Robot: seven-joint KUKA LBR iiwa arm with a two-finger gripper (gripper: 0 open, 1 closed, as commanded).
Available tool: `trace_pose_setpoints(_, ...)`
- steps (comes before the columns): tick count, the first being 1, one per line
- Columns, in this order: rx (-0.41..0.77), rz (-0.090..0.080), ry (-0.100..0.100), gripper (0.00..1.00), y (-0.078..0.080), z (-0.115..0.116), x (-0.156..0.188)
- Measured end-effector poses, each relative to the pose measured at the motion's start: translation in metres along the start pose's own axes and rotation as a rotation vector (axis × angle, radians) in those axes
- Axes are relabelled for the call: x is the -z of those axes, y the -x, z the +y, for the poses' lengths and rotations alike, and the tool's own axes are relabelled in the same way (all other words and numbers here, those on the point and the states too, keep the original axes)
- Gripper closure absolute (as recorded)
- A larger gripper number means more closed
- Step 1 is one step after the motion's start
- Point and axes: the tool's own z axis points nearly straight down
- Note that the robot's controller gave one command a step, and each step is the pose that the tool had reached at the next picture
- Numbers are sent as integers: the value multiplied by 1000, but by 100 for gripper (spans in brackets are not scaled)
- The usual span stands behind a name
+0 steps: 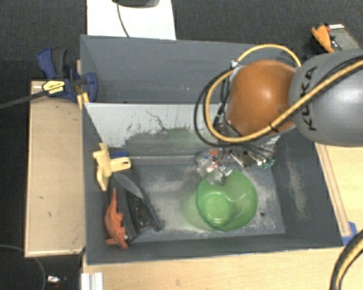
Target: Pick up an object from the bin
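Gripper [213, 169] low in the bin [145, 71], right of centre. Its metal tip is cluttered from my view, so I cannot tell whether the jaws stand wide or narrow, and I see nothing between them. Green cup [230, 207] lies directly under and just in front of the tip, on the right half of the floor near the front wall. The tip overlaps the cup's far rim on its left side; contact I cannot confirm. Above the tip, orange cover [257, 95] with cables [209, 110] looped round it. Well apart, along the left wall: yellow piece [107, 164] farthest back, black tool [138, 210] beside it toward the front, orange toy [115, 222] in the front left corner, touching the tool.
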Motion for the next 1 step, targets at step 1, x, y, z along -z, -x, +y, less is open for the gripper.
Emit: trace_pose_setpoints(1, 0, 0, 0, 0, 0, 0, 0)
